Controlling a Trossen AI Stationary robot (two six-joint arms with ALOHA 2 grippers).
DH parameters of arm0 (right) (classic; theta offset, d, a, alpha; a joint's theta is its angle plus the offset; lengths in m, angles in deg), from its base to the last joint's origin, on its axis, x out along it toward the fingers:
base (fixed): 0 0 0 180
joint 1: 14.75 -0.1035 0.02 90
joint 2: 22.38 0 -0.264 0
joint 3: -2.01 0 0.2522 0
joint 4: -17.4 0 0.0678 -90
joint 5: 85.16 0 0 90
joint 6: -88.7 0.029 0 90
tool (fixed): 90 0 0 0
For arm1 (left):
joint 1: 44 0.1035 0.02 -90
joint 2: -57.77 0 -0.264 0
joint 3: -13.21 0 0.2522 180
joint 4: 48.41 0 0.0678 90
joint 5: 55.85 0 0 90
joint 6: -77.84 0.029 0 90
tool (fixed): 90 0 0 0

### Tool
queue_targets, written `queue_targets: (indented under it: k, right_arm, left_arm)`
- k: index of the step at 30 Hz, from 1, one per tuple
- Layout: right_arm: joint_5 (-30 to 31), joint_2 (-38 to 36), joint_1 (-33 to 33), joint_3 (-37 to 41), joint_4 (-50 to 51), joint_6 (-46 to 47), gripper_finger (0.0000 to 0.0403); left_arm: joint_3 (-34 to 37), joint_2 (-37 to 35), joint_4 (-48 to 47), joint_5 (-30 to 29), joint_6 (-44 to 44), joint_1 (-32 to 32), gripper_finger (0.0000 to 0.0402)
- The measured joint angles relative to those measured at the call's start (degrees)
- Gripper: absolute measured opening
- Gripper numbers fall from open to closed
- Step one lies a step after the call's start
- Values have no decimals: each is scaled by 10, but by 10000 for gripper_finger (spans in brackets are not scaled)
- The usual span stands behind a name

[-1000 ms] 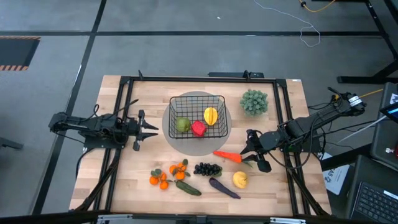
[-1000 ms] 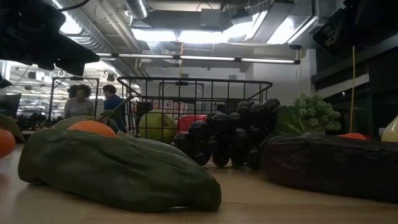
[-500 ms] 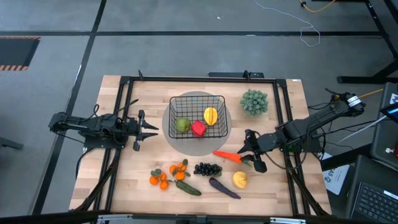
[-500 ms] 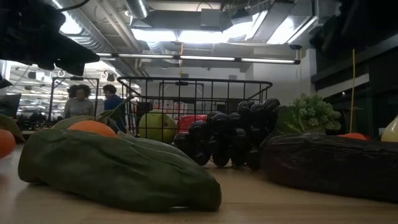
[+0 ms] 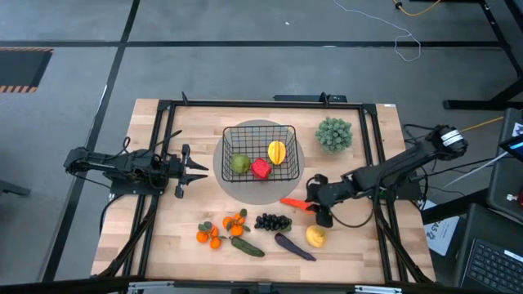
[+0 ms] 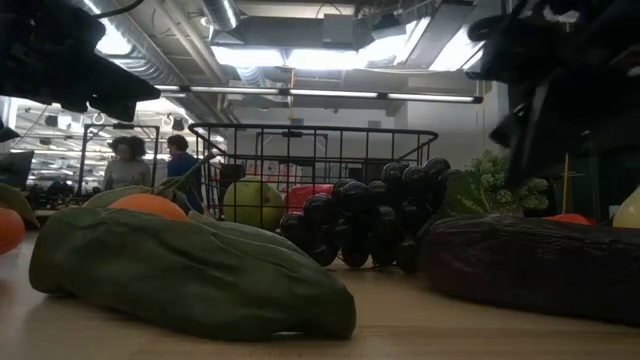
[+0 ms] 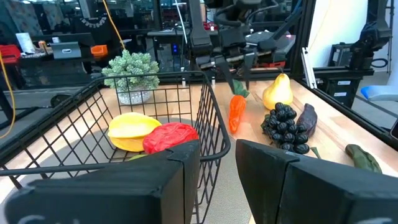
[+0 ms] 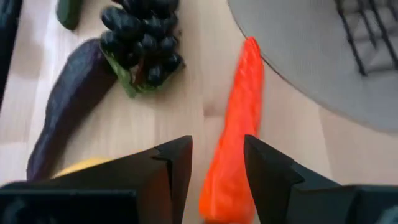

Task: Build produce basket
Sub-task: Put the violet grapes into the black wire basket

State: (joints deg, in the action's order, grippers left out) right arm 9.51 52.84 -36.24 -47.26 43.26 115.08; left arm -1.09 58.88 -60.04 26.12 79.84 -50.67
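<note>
The right gripper [image 5: 319, 209] is now hanging directly over the orange carrot [image 5: 299, 204], having slid in from the table's right side. Its fingers are standing apart, straddling the carrot's thick end but probably not yet gripping it. The carrot is lying just beside the wire basket [image 5: 260, 153], which already holds three items. The left gripper [image 5: 196, 170] is waiting narrowly open beside the basket, unmoved.

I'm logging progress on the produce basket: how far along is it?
Done: apple, pepper and a yellow fruit lie in the basket. In hand: right gripper, jaws open, over the carrot. Left: grapes, eggplant, pear, cucumber, tangerines. Left gripper waits beside the basket.
</note>
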Motion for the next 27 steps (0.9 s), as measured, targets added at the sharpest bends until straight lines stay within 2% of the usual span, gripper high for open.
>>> queue_targets:
  k: [4, 12, 17, 22, 27]
  right_arm:
    - [-2, 19, 12, 0, -47, -54, 134]
    - [-3, 20, 18, 0, -74, -112, 134]
    - [-51, 20, 9, 0, -159, -173, 134]
    - [-63, 29, 11, -1, -199, -168, 134]
    - [-63, 84, 18, -19, -232, -163, 134]
  left_arm:
    - [0, 0, 0, 0, 0, 0, 94]
    - [0, 0, 0, 0, 0, 0, 94]
    - [0, 0, 0, 0, 0, 0, 94]
    - [0, 0, 0, 0, 0, 0, 94]
    - [0, 0, 0, 0, 0, 0, 94]
